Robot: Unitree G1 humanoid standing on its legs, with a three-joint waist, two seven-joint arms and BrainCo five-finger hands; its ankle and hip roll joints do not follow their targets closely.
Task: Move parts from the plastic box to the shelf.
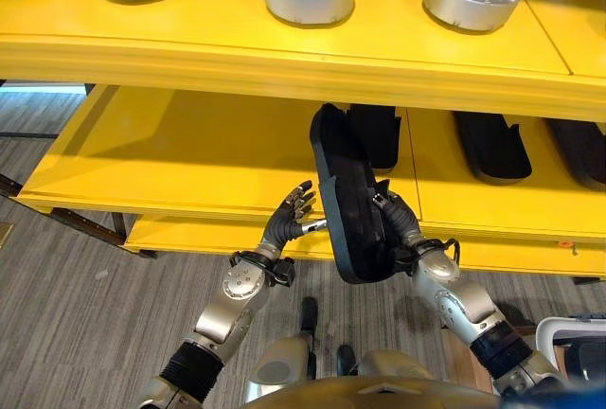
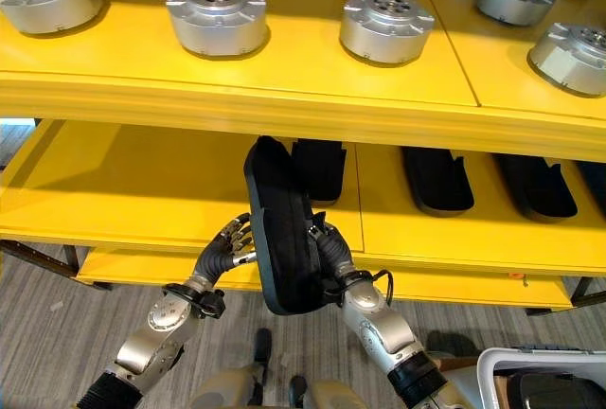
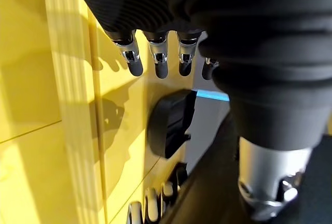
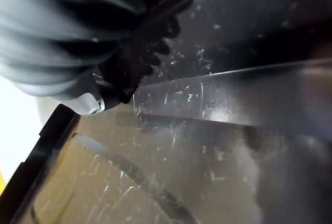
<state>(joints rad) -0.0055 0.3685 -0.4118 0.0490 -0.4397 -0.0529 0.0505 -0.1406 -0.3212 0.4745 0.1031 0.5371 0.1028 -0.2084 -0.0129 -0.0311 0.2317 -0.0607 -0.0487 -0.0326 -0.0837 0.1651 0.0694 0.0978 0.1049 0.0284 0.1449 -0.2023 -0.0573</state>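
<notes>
The right robot hand [image 2: 327,243] grips a long black part [image 2: 281,229] from its right side, fingers curled onto it, while the left robot hand [image 2: 230,242], fingers loosely spread, rests just beside its left face. The part is held open side up above grey plank flooring [image 1: 76,286], before the yellow shelf [image 1: 189,158], its long axis pointing into the lower tier where similar black parts [image 2: 436,180] lie. Silver round housings [image 2: 216,17] line the upper tier.
</notes>
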